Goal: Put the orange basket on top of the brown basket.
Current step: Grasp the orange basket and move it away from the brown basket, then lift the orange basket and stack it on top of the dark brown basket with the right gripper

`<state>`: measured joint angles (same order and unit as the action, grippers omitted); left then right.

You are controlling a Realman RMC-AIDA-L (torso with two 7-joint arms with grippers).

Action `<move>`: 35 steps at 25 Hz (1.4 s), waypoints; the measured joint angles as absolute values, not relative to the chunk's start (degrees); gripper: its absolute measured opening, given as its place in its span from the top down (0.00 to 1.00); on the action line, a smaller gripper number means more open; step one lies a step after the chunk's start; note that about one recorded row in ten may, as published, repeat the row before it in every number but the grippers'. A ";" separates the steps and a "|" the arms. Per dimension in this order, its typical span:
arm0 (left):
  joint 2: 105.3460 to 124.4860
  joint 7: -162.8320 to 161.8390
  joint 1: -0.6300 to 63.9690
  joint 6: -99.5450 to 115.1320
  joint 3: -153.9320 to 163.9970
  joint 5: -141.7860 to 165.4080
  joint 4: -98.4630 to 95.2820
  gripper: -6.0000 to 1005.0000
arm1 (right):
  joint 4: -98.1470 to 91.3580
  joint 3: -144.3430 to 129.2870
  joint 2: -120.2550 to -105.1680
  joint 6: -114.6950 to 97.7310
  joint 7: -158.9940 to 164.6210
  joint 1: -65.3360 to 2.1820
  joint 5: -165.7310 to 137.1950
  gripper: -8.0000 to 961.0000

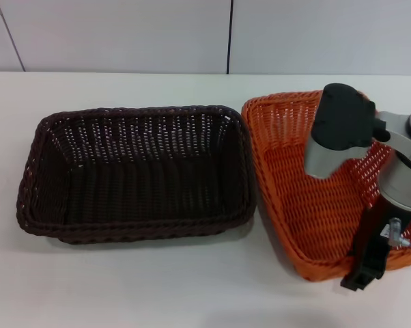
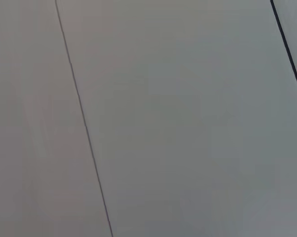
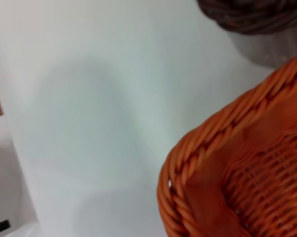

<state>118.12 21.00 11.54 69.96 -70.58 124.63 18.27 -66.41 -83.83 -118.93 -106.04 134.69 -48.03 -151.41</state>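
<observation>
The brown basket (image 1: 136, 174) sits at nine o'clock, touching the orange basket (image 1: 294, 198). The right gripper (image 1: 366, 263) reaches over its near rim; grip unclear.

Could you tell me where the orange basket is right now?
In the head view, the orange basket sits on the table's right side, beside the brown basket, under the right tool.

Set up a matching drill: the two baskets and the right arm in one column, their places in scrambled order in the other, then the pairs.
1. brown basket
2. orange basket
3. right arm

A. at the orange basket's near right rim
B. flat on the table, left side
C. right of the brown basket, tilted

Pairs: 1-B, 2-C, 3-A
</observation>
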 joint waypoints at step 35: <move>117.95 21.09 15.04 70.94 -70.57 125.07 14.14 0.36 | -93.43 -84.22 -118.99 -94.90 152.83 -47.40 -151.68 0.85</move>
<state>117.95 21.09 15.04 70.94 -70.57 125.07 14.14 -93.43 -84.22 -118.99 -94.90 152.83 -47.40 -151.68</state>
